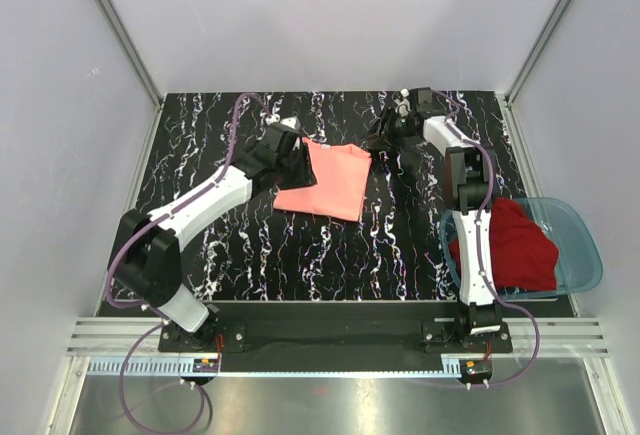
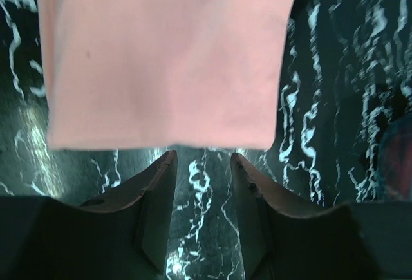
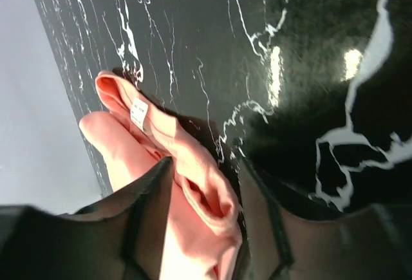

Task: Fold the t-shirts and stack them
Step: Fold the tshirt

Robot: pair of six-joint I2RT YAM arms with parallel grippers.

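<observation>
The salmon-pink t-shirt (image 1: 325, 180) lies folded into a rectangle at the middle of the black marbled table. At its left edge sits my left gripper (image 1: 296, 155). In the left wrist view that gripper (image 2: 203, 161) is open, with only table between its fingers and the shirt's edge (image 2: 167, 67) just past the tips. My right gripper (image 1: 382, 137) is at the shirt's far right corner. In the right wrist view it (image 3: 205, 183) is closing around a bunched fold of pink cloth (image 3: 206, 183) near the white label (image 3: 138, 112). The dark red t-shirt (image 1: 520, 245) lies crumpled in the basin.
A translucent blue plastic basin (image 1: 585, 245) stands at the table's right front, beside the right arm's base. White enclosure walls with metal posts ring the table on the left, back and right. The arm bases sit on a rail at the near edge.
</observation>
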